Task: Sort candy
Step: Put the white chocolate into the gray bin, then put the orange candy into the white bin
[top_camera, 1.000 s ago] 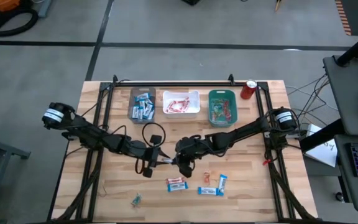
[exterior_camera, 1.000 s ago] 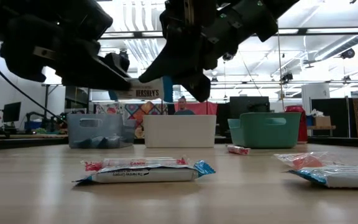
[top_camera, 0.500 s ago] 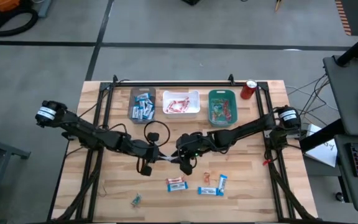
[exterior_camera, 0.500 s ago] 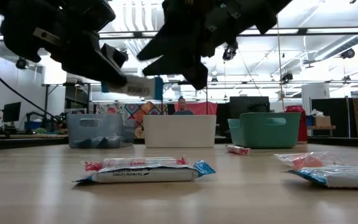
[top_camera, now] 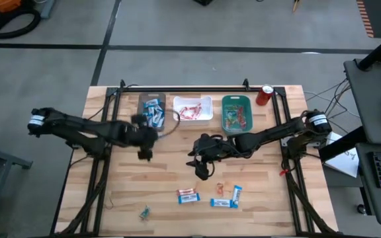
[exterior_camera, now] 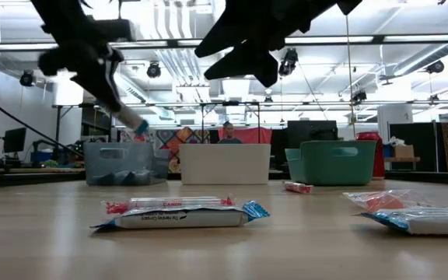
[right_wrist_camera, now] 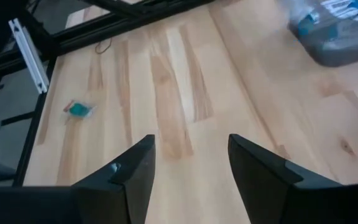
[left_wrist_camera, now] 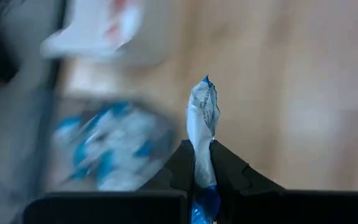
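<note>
My left gripper [top_camera: 147, 135] is shut on a blue-and-white candy bar [left_wrist_camera: 202, 115], above the table just near of the grey bin [top_camera: 151, 111], which holds more blue-and-white bars. In the low view that gripper [exterior_camera: 127, 117] slants down with the bar's end [exterior_camera: 140, 127] showing. My right gripper [top_camera: 202, 165] hangs open over the table's middle, nothing between its fingers [right_wrist_camera: 188, 163]. Loose candy lies near the front edge: a red-and-white bar [top_camera: 188, 196], three blue-and-white bars [top_camera: 223, 203], an orange-red piece [top_camera: 219, 189]. My left gripper pinches the blue-and-white bar's lower part [left_wrist_camera: 201, 163] between its two fingers, on the flat faces of the wrapper. The fingers slant down from the table's left. The bar sticks out past the fingertips, its free end [left_wrist_camera: 205, 84] ahead, lifted clear of the table.
A white bin [top_camera: 193, 109] and a teal bin [top_camera: 236, 114] stand beside the grey one along the far edge, with a red can [top_camera: 264, 94] at the far right. A small teal sweet [top_camera: 144, 212] lies near the front left. Black frame rails run down both table sides.
The bar has passed from my right gripper to my left: the left shut on it, the right opened and drew back up and to the right. My left gripper then rose, tipped downward and carried the bar toward the far edge and the grey bin.
</note>
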Action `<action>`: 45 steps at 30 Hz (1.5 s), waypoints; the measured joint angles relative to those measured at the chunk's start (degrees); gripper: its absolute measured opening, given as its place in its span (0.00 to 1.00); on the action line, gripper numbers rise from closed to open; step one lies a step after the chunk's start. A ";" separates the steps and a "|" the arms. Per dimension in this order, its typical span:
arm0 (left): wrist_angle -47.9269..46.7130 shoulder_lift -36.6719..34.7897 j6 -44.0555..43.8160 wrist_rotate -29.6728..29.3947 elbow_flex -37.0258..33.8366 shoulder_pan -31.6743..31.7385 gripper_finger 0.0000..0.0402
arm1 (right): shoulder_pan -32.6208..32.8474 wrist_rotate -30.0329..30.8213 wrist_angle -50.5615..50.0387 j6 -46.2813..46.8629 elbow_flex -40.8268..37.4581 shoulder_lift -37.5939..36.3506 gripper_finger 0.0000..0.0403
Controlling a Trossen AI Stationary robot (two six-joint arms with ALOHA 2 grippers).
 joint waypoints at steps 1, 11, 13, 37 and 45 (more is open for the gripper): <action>-1.56 -0.51 -0.06 -1.29 0.23 2.22 0.02 | 0.06 -0.04 -0.07 0.00 0.00 0.00 0.48; 2.29 0.82 2.10 -1.66 -1.33 30.40 0.05 | 0.41 0.05 -0.42 0.66 0.00 0.72 0.47; 4.28 2.06 2.93 -1.29 -1.35 33.56 0.08 | 0.68 0.09 -0.40 0.68 0.00 0.72 0.47; 21.21 -3.96 -5.57 13.51 -7.15 11.90 0.30 | 0.99 16.46 -25.43 23.10 0.00 0.72 0.46; 41.83 -8.22 -6.96 13.31 -14.07 -2.62 0.29 | 0.52 18.10 -39.00 37.21 -1.04 1.58 0.46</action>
